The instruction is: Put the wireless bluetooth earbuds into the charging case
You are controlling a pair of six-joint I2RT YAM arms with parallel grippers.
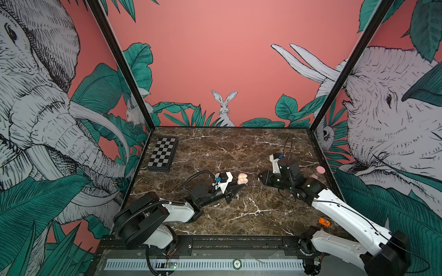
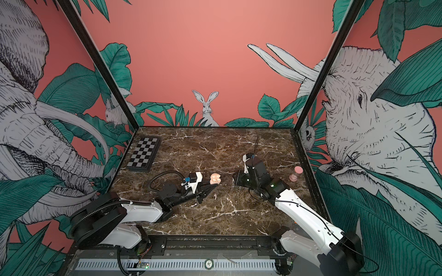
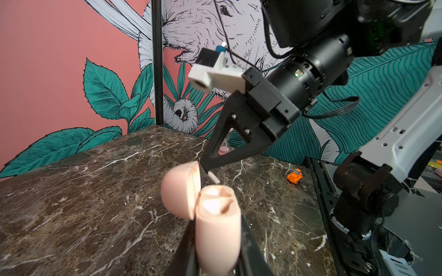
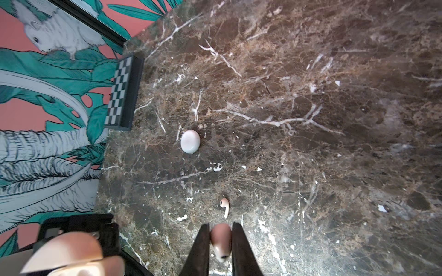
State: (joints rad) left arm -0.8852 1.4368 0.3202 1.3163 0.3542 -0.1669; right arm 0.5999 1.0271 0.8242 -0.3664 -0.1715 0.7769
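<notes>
Loose earbud (image 1: pixel 237 196): lies on the table (image 1: pixel 239 148) just on the near side of my left gripper (image 1: pixel 240 186). It is not this step's piece, so I would leave it alone.
Left gripper: pinching the lower body of the case (image 3: pixel 217 229). The case's mouth faces up and its lid (image 3: pixel 178 191) is swung open beside the mouth.
Left gripper's job: I judge it best to keep this grip firm and level, so the case neither tips nor twists as the earbud goes in.
Sockets (image 3: pixel 215 200): two hollows in the mouth. They look empty, though the view is blurred.
Right gripper (image 4: pixel 220 225): pinching the bulb of the other earbud (image 4: pixel 221 241), just to the right of the case. The stem pokes out past my fingertips.
Stem: close to the case's rim and to the lid's edge.
Next move: bring the stem over one hollow and tilt it until it lines up with the socket. Lower it slowly and stay off the lid. Let go only once the bulb sits down.
Risk: a skewed stem could jam, or could push the case out of my left grip.
Far things: the hourglass (image 1: pixel 318 173) at far right and the chessboard (image 1: pixel 163 154) at far left are well apart from the work.
</notes>
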